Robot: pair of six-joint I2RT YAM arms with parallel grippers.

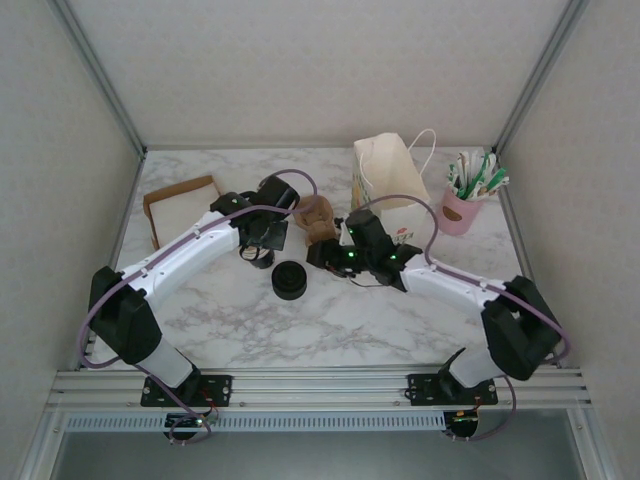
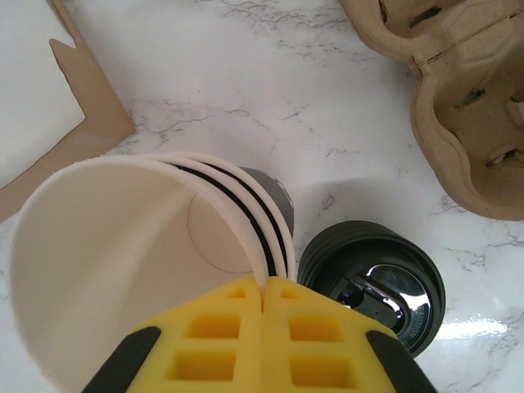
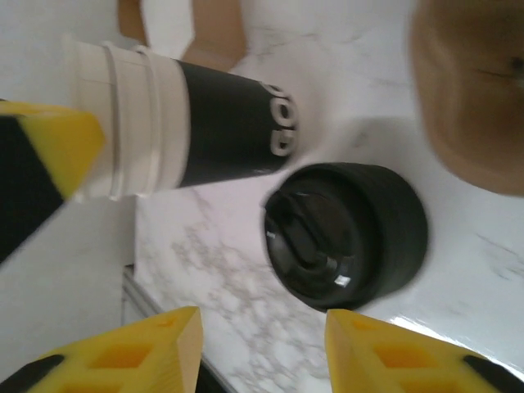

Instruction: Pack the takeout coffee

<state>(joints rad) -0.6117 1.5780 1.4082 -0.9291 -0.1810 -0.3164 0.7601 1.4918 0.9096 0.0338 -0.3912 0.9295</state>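
My left gripper (image 2: pixel 266 286) is shut on the rim of a stack of nested black paper cups (image 2: pixel 147 246) with cream-white insides and no lid. In the top view that left gripper (image 1: pixel 258 240) holds the cups just left of table centre. A short stack of black lids (image 3: pixel 344 233) stands on the marble beside the cups (image 3: pixel 213 123). My right gripper (image 3: pixel 262 327) is open, hovering above and beside the lids with nothing between its fingers. From above, the right gripper (image 1: pixel 322 252) sits just right of the lids (image 1: pixel 290 280). The takeout coffee cups are in view.
A brown pulp cup carrier (image 1: pixel 316 216) lies behind the grippers. The tall paper bag (image 1: pixel 388 175) stands at the back right, with a pink cup of stirrers (image 1: pixel 463 208) further right. A cardboard tray with white paper (image 1: pixel 182 208) lies at the back left.
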